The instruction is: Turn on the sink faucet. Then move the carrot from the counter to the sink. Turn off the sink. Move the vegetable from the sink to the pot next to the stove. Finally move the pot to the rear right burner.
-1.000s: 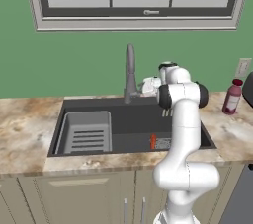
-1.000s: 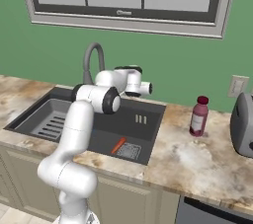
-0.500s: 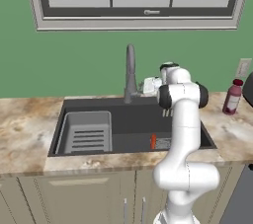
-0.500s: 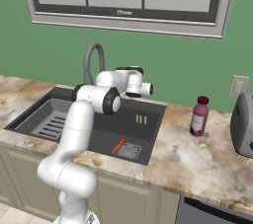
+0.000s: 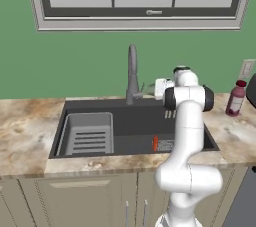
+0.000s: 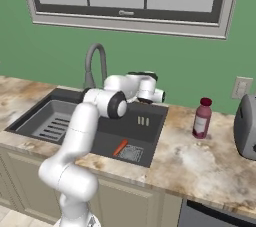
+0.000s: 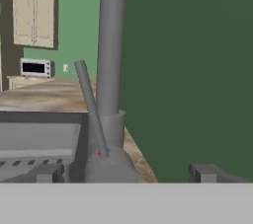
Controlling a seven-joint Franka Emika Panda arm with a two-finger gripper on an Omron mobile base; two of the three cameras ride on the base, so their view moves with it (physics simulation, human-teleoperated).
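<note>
Starting at the left of the left base view, the marbled counter (image 5: 25, 121) runs up to the dark sink (image 5: 135, 121), whose ribbed tray insert (image 5: 87, 133) fills the basin's left part. Behind the basin's middle rises the sink faucet (image 5: 132, 73), tall and grey. Just right of its base the gripper (image 5: 152, 89) points toward the faucet, level with the back rim; its jaws stand wide apart and hold nothing. In the hand view the faucet's upright pipe (image 7: 111, 45) and its slanted side lever (image 7: 89, 102) stand between the two fingertips (image 7: 44, 172), close ahead but not touched. The carrot (image 5: 155, 143) lies on the sink floor toward the front right, beside the drain grate (image 5: 166, 145). Farther right on the counter stands a pink-red bottle (image 5: 235, 98) near the wall.
</note>
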